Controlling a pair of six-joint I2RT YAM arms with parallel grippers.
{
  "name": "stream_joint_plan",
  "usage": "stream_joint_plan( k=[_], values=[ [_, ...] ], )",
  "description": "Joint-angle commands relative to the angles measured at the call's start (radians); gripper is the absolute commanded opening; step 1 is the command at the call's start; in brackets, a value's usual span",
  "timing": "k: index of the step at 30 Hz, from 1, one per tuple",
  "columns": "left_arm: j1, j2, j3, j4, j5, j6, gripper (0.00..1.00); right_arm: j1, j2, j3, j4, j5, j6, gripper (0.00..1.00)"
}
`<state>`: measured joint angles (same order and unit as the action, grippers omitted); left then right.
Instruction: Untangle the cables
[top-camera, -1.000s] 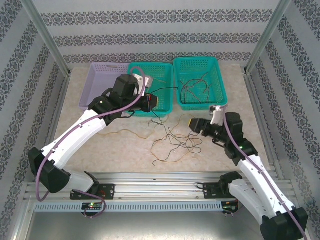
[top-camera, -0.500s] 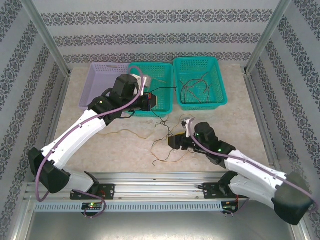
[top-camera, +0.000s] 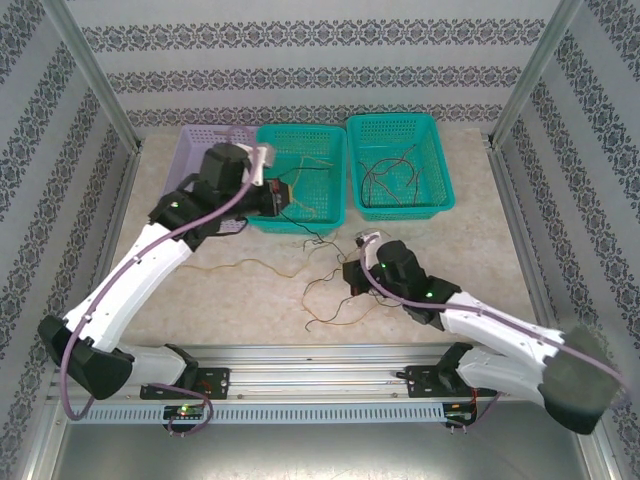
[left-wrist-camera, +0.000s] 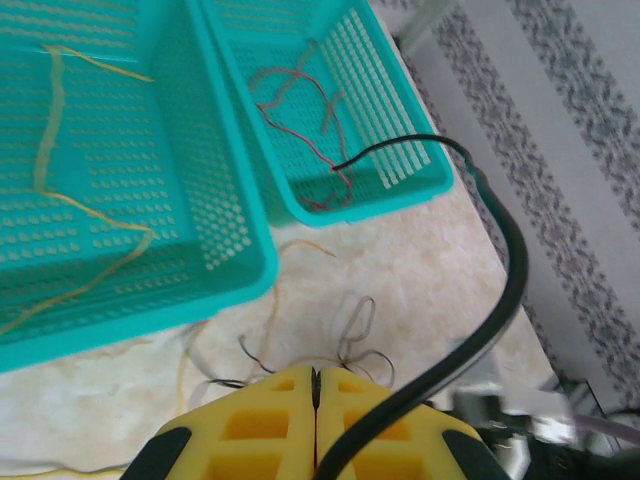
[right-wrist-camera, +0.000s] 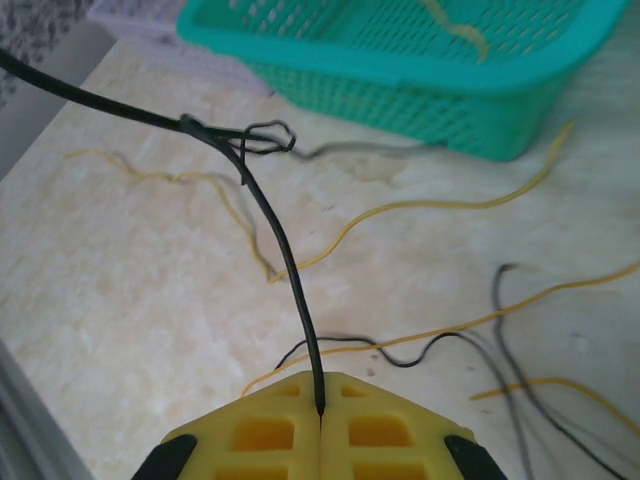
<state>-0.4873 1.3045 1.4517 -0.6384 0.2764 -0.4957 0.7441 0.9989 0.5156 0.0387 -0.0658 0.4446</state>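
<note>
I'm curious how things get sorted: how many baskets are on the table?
3: a lilac basket at far left, partly covered; a middle teal basket; a right teal basket beside it.

White walls (top-camera: 320, 60) with grey ornamental bands close in the top, left and right of the frame. Slanted aluminium posts (top-camera: 97, 80) stand in the upper corners. A beige marbled tabletop (top-camera: 250, 300) fills the middle, and a slotted metal rail (top-camera: 320, 380) crosses the bottom. The light is soft and even.
</note>
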Motion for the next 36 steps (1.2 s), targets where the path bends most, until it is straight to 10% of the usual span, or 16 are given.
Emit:
stream_joint_plan(
  k=[1,14,36],
  values=[
    [0.102,-0.055,0.084,-0.125,-0.032,0.061,0.0,-0.044,-0.15,0.01,-0.161,0.178,0.006,0.0],
    [0.349,-0.059,0.227,-0.202,-0.291,0.098,0.0,-0.431,-0.459,0.241,-0.569,0.112,0.027,0.0],
    [0.483,0.251,0.216,-0.026,-0.355,0.107,0.0,-0.374,-0.06,1.082,-0.626,-0.321,0.076,0.0]
  ],
)
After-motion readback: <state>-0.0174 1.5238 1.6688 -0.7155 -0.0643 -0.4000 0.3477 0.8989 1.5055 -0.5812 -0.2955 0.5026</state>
